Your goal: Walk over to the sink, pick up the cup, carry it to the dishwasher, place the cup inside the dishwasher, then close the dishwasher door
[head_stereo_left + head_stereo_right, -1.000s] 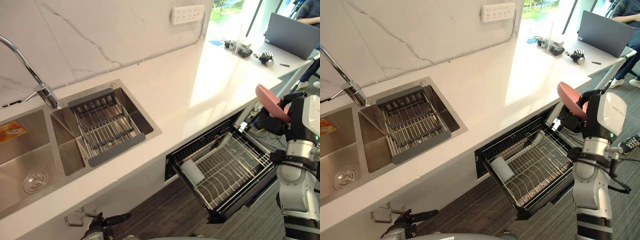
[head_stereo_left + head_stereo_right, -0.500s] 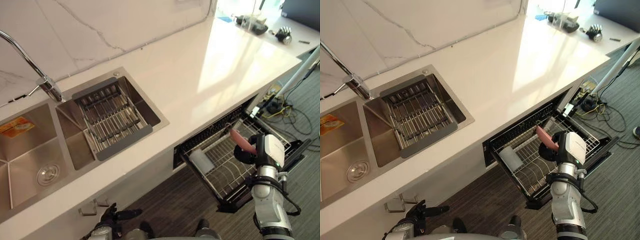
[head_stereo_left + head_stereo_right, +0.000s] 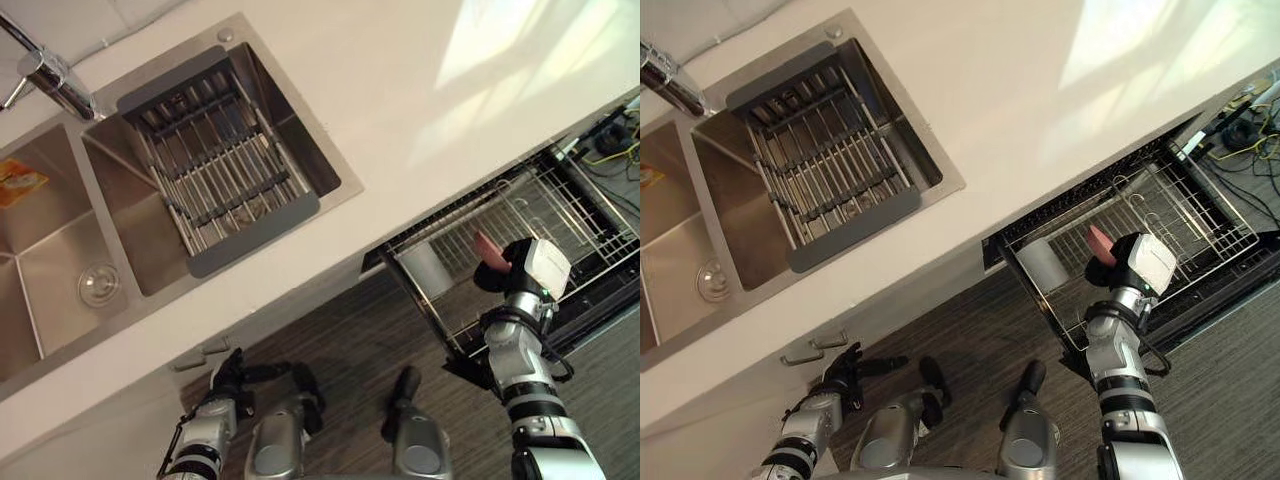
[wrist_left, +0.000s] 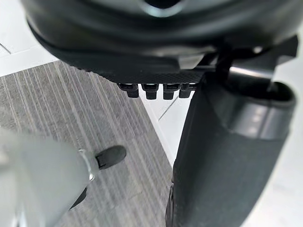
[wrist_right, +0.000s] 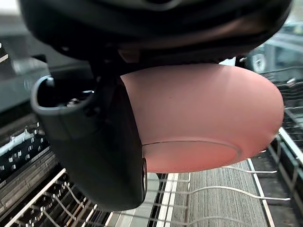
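My right hand [image 5: 94, 151] is clenched round the pink dish [image 5: 203, 118], holding it just above the dishwasher rack [image 3: 560, 215] beneath my fingers. I'd lower it slowly, seat it squarely there, and loosen only once it rests steady. My left hand [image 3: 845, 372] hangs relaxed

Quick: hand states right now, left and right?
Left hand: open, fingers relaxed, holding nothing.
Right hand: shut on the pink dish, above the dishwasher rack.
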Tool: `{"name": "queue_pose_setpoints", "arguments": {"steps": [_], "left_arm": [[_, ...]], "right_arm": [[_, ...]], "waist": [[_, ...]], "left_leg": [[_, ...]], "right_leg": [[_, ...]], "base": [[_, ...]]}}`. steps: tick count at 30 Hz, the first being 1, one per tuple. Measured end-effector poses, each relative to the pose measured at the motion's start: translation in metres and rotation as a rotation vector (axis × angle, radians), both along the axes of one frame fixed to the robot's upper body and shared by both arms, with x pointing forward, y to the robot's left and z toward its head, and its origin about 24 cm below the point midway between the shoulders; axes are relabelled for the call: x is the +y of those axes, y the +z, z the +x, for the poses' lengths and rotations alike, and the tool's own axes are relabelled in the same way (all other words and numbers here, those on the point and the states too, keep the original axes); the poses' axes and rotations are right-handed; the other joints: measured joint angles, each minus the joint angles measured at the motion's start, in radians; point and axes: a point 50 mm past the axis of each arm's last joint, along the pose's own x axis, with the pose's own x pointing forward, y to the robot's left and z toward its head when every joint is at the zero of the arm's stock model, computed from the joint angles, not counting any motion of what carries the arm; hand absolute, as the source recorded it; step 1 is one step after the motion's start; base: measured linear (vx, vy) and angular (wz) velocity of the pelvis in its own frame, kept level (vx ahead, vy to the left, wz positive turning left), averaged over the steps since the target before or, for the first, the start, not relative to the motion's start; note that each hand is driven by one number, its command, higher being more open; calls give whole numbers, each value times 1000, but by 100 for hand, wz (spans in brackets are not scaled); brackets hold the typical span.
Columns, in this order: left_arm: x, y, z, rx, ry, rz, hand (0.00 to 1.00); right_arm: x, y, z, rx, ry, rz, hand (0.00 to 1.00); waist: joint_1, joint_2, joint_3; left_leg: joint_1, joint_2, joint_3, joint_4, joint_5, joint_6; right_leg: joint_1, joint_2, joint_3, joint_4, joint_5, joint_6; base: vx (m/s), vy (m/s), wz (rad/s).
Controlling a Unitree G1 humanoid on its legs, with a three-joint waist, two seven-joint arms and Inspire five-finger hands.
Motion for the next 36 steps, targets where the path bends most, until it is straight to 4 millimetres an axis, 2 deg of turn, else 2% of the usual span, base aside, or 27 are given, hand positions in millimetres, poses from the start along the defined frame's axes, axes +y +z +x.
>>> {"name": "queue_pose_setpoints", "arguments": {"steps": [5,11,15,17,20,21,24,30,36], "left_arm": [[2,-2,0,8,5,9,100],[2,-4,-3,24,3,9,100],[1,-13,-24,79,-7,23,100],[3,-18,-40,131,-12,41,100],[10,-29,-71,239,4,53,100],[10,-31,-76,255,2,54,100],[8,-36,-91,300,16,31,100],[3,-39,-109,319,79,-18,100],[-3,-42,-122,330,87,-43,100]], "right_arm": [[-1,-14,0,24,-53,97,100],[-1,-33,-12,22,-62,292,100],[8,-39,-35,-105,4,557,100],[17,-42,-48,-126,53,631,100],[33,-51,-70,-150,120,779,100],[35,-51,-73,-155,130,791,100],[31,-45,-86,-226,163,864,100],[28,-10,-92,-437,259,964,100],[32,14,-100,-529,382,935,100]], "waist": [[0,1,1],[0,0,1],[-10,-8,-7],[-19,-26,-32],[-29,-68,-100],[-31,-72,-109],[-33,-81,-160],[-51,-84,-207],[-59,-85,-247]], "left_leg": [[-6,-5,-21,1,1,2],[19,-9,-36,-3,3,4],[103,-19,-30,-53,6,2],[140,-28,-24,-91,17,-2],[217,-43,6,-177,48,-9],[233,-44,11,-191,53,-10],[291,-52,25,-256,64,-18],[348,-52,40,-264,70,-15],[377,-52,59,-265,66,-20]], "right_leg": [[7,-8,-12,0,1,1],[44,-10,-20,-1,1,2],[99,-9,-13,-9,3,4],[116,-8,-4,-17,3,6],[148,0,16,-40,5,10],[155,3,20,-42,4,10],[183,11,36,-55,4,11],[236,19,48,-71,4,18],[253,20,71,-72,6,21]], "base": [[-8,29,12],[-15,25,8],[-25,22,-12],[-10,20,-21],[9,-2,-25],[1,-18,-27],[-28,-11,-16],[-27,-20,-8],[-53,-12,-11]]}}
